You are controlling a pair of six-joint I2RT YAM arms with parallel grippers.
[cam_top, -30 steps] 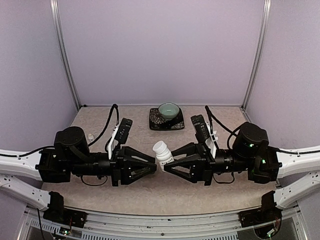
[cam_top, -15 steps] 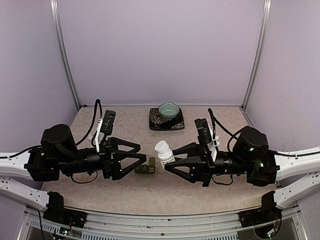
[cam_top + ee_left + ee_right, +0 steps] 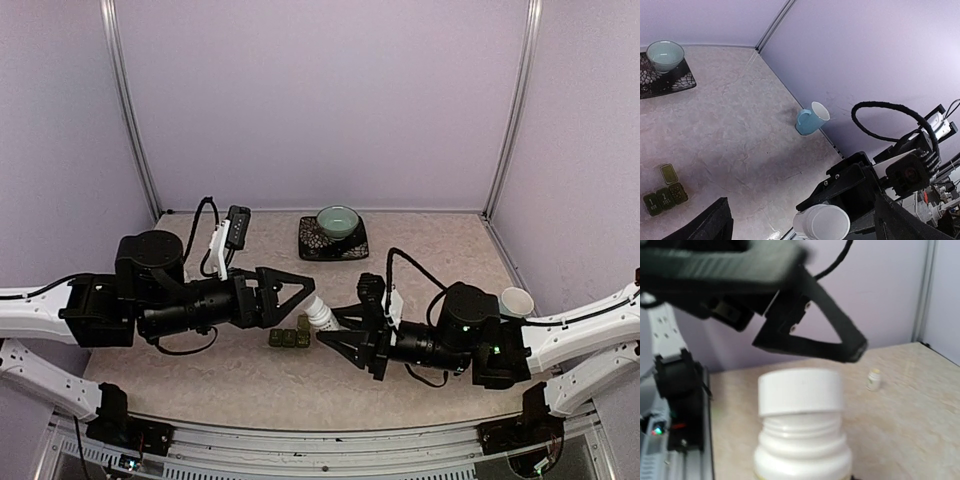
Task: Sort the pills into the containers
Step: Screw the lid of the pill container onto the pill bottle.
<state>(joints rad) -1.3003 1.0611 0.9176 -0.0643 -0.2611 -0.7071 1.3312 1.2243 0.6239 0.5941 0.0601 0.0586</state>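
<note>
The right claw gripped the pill bottle, cap pointing to 10 o'clock into the wide-open, empty left claw, the green containers on the worktop at the bottle's 8 o'clock.

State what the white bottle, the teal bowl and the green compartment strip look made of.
White bottle: likely plastic, matte, with moulded neck ridges.
Teal bowl: probably glazed ceramic, with a soft sheen.
Green compartment strip: probably moulded plastic, dull; too small to be sure.
</note>
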